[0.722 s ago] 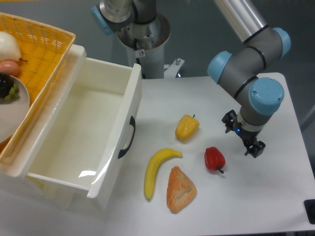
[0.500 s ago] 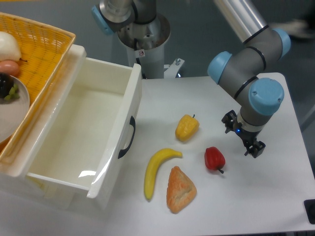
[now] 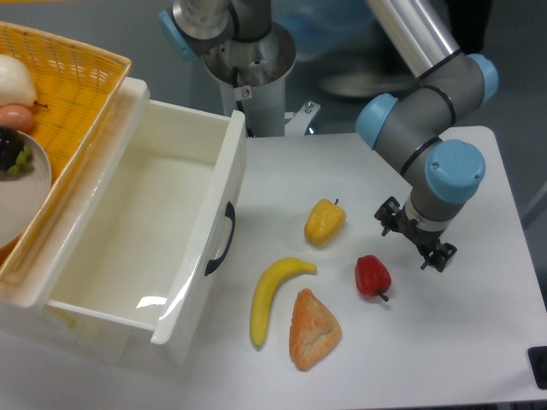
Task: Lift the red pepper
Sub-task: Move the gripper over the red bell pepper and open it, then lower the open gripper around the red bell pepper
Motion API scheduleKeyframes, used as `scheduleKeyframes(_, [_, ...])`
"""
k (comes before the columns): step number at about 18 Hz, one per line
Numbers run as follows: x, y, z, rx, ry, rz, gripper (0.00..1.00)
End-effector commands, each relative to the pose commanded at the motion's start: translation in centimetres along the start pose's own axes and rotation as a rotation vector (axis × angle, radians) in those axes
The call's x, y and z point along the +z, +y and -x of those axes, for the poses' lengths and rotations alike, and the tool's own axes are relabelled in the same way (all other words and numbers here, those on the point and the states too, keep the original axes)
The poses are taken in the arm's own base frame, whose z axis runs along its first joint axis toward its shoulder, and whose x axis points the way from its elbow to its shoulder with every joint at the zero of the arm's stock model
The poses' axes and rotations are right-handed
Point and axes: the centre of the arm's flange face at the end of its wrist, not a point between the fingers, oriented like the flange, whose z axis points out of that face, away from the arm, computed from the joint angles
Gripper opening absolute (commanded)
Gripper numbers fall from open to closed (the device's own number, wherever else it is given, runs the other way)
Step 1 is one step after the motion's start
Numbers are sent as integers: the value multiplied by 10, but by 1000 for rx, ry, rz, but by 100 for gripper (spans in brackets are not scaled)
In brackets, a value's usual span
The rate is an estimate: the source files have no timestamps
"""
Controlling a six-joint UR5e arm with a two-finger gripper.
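Four toy foods are laid out on the white bench (image 3: 479, 342): the red pepper (image 3: 373, 276), a yellow pepper (image 3: 325, 221), a banana (image 3: 273, 297) and a piece of pastry (image 3: 313, 329). The red pepper is seen lying on its side near the middle right of the bench, its dark stem pointed toward the lower right, just right of the pastry's upper corner and well apart from the yellow pepper. The tool (image 3: 414, 236) is held above the bench, up and to the right of the red pepper, near it but not touching. Its two dark fingers are spread wide, with nothing between them. An open white drawer (image 3: 162, 231) with a dark handle is located at the left, its inside bare. A yellow woven basket (image 3: 81, 85) is found at the upper left behind the drawer, with a plate of small foods partly cut off by the frame edge.
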Motion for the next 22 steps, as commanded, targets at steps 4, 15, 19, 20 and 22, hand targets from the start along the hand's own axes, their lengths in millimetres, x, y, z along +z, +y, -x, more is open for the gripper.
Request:
scheduleKeyframes(4, [11,-8,2,-229,17,-11,100])
scheduleKeyframes(15, [24,-20,4,-627,65,-76,100])
scheduleKeyframes(19, [31,-25,7,-691,84,-109,100])
scheduleKeyframes(20, [32,-27,7,-698,80,-112,100])
scheduleKeyframes(22, [39,-34,3,-701,86,-105,100])
